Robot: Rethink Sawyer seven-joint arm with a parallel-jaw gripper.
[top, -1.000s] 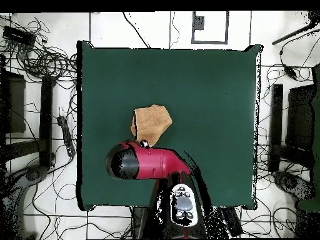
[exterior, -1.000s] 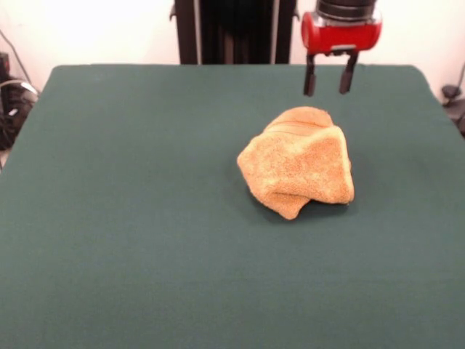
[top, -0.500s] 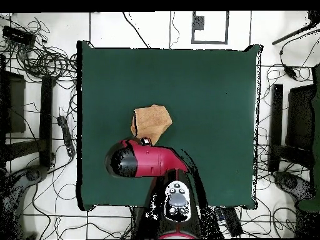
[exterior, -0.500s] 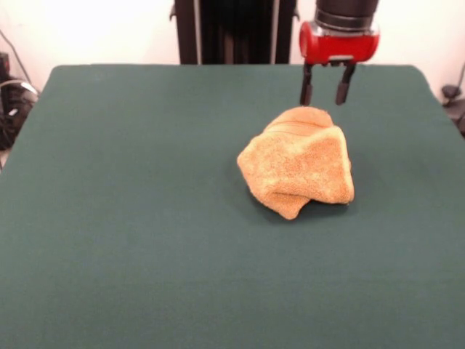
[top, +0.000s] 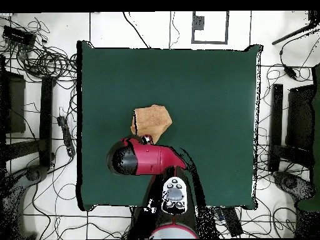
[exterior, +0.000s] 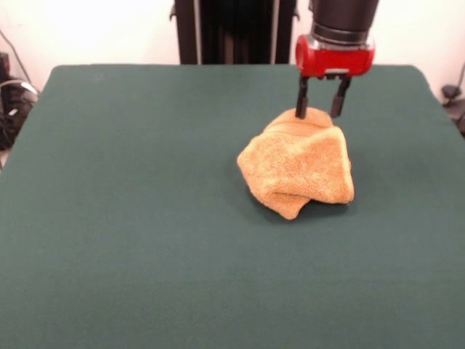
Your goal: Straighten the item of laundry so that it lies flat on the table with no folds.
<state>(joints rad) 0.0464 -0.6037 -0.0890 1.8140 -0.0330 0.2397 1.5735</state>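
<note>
The item of laundry point(exterior: 299, 169) is an orange-tan terry towel, bunched into a folded lump right of centre on the green table point(exterior: 145, 218). My gripper point(exterior: 318, 113) hangs open just over the lump's far top edge, its two dark fingers point(exterior: 301, 102) spread apart with their tips level with the cloth. Seen from overhead, the towel point(top: 152, 121) lies left of the table's point(top: 206, 94) middle, and the red arm covers its near edge and hides the gripper.
Cables and black equipment point(top: 37, 56) lie on the floor around the table. The robot's dark pedestal point(exterior: 236, 33) stands behind the far edge.
The gripper has come down and slightly left, from above the table's far edge to the towel's top. It has stayed open. The towel has not moved.
</note>
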